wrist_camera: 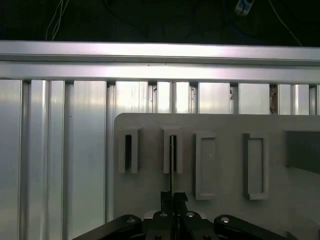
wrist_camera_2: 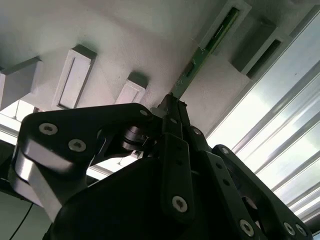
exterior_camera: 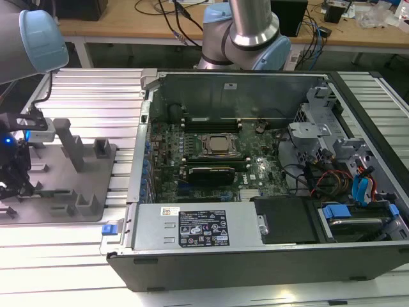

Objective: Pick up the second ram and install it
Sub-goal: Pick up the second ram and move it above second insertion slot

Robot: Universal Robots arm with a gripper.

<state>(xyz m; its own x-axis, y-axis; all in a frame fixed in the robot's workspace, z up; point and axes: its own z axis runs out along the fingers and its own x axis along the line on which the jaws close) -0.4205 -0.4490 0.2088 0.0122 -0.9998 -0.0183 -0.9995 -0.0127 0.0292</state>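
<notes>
The second ram [wrist_camera_2: 199,61] is a thin green board standing on edge in a slot of the grey holder plate [wrist_camera_2: 125,35]. In the first wrist view I see the ram [wrist_camera: 172,162] edge-on, in the second slot from the plate's edge. My gripper [wrist_camera_2: 172,104] has its black fingers pressed together on the near end of the stick; it also shows in the first wrist view [wrist_camera: 173,196]. In the exterior view the gripper [exterior_camera: 14,182] hangs low over the holder plate [exterior_camera: 70,192] at the exterior view's left, well away from the open computer case [exterior_camera: 147,83].
The motherboard lies in the open case, with the square CPU socket [exterior_camera: 220,146] at its middle and long memory slots [exterior_camera: 223,119] behind it. A black oblong module [exterior_camera: 208,173] sits in front of the socket. Ribbed aluminium table [wrist_camera: 65,150] surrounds the plate. Several upright posts [exterior_camera: 67,144] rise from the holder.
</notes>
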